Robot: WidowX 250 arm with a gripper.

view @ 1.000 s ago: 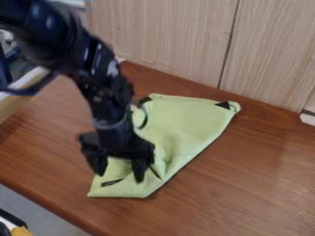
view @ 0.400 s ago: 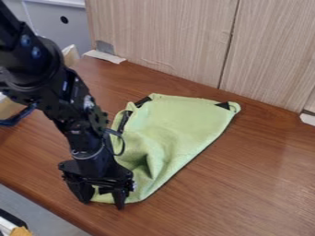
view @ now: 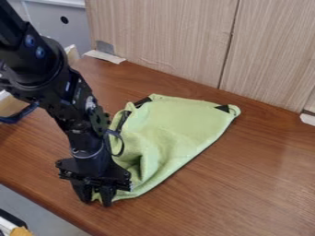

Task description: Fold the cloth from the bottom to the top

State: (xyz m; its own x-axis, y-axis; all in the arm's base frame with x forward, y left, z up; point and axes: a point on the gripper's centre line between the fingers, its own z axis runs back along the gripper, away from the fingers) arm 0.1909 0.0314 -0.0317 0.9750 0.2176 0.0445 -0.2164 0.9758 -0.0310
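Note:
The black gripper (view: pixel 96 199) is low over the lower left corner of the green cloth (view: pixel 178 120). Its fingers have drawn close together, with a bit of green fabric pinched between the tips. From there the cloth spreads to the upper right, smooth in its upper part and creased beside the gripper. Dark patches show at its top right corner and upper left edge. Part of the left side of the cloth is hidden behind the arm.
The brown wooden table (view: pixel 246 184) has its front edge at the lower left. Light wood panels (view: pixel 166 41) stand along the back. A white and orange object (view: pixel 18 230) is at the bottom left corner.
The gripper has moved down and left to the cloth's lower left corner, and its fingers have closed in. The lower part of the cloth has shifted and creased.

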